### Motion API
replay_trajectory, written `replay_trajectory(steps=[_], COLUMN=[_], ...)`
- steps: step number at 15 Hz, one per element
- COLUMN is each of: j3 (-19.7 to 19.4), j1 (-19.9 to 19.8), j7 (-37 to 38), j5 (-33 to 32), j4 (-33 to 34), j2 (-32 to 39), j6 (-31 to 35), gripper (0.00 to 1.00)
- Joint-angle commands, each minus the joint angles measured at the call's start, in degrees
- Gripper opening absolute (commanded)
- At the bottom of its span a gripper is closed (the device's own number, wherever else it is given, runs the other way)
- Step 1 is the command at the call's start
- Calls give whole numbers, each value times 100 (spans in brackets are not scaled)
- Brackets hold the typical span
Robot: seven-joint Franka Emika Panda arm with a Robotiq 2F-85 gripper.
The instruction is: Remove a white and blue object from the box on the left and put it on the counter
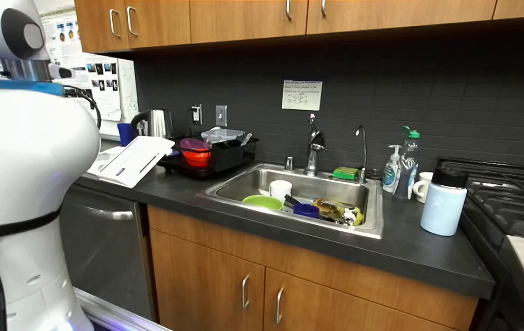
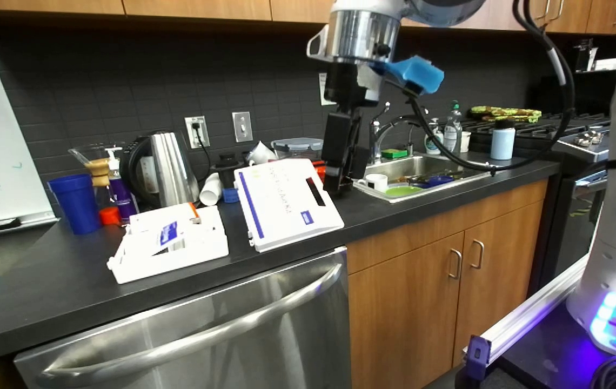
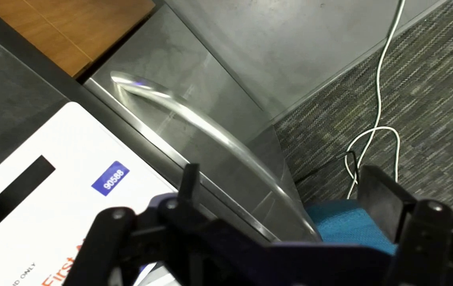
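Fingers (image 3: 379, 202) spread apart, a black Robotiq gripper (image 3: 282, 184) is hanging near a tilted, flat white panel (image 2: 286, 205) bearing a blue tag (image 3: 110, 178) — whether the two are touching cannot be told. Just beside the panel, in an exterior view, a wide, shallow white box (image 2: 178, 259) is sitting on a long dark grey-black countertop (image 2: 65, 275) — a white packet with a blue label (image 2: 168, 233) is lying inside it. A silver-and-black kettle (image 2: 172, 167) and a tall blue plastic cup (image 2: 75, 202) are standing behind the box; farther along the countertop, a lime-green bowl (image 1: 262, 201) and a white mug (image 1: 280, 189) are resting in an inset steel sink (image 1: 373, 216).
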Motion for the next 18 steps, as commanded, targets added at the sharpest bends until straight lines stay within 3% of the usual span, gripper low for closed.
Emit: replay_trajectory(steps=[1,8,18], j3=[80,343,891], j1=[137,194,141], j7=[169,427,1364], j5=[-301,-733,-1328], j4=[224,642,1445], j2=[472,1138,2235], j6=[358,816,1207], gripper=[100,100,100])
